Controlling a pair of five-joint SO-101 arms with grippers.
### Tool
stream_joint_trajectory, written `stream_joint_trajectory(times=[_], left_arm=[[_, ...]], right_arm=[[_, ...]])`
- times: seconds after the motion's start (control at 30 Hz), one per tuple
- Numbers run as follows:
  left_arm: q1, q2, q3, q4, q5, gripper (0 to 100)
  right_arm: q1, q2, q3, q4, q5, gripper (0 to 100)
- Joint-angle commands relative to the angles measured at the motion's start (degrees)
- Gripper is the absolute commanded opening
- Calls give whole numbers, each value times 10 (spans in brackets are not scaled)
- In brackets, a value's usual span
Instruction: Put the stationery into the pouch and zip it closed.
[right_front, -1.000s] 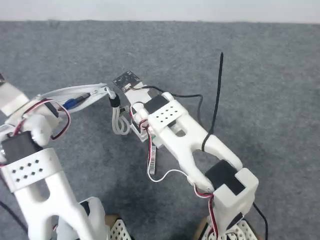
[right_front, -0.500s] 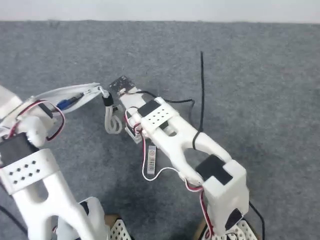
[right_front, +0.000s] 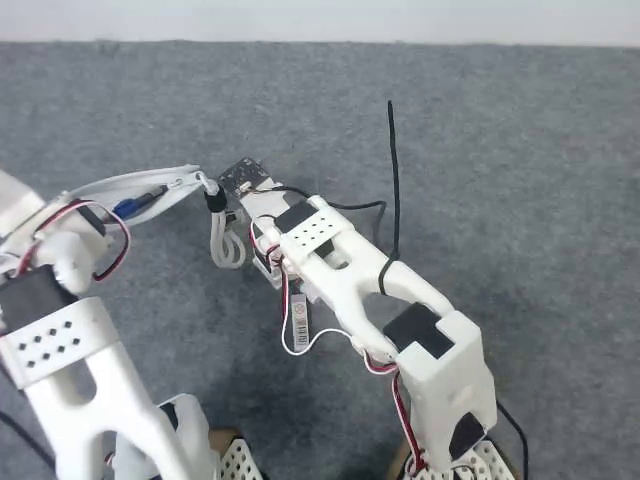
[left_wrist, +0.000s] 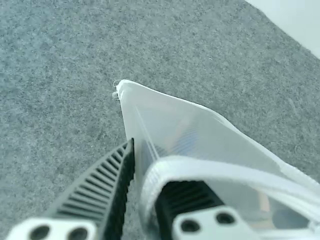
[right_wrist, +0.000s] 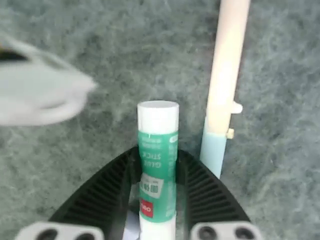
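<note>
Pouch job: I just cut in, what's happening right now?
The left gripper is shut on the pouch at its edge. The right gripper grips a glue stick close to the pouch, not yet inside. A pen lies on the mat beside the glue stick, and a blue item shows inside the pouch.

L pincer (left_wrist: 144, 172) grips clear pouch (left_wrist: 200, 130); over grey mat (left_wrist: 60, 75).
</note>
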Motion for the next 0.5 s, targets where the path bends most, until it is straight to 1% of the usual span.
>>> stream_joint_trajectory(times=[0.0, 0.13, 0.2, 0.37, 0.47], left_arm=[[-2, 0, -24, -22, 6, 10], [-2, 0, -24, -22, 6, 10], [-2, 0, -24, -22, 6, 10], [-1, 0, -24, -22, 6, 10], [-1, 0, -24, -21, 6, 10]], right_arm=[[-6, 2, -25, -7, 18, 50], [-5, -1, -23, -2, 18, 45], [0, -3, -23, -1, 18, 6], [17, -6, -25, -1, 17, 6], [20, -33, -21, 7, 16, 6]])
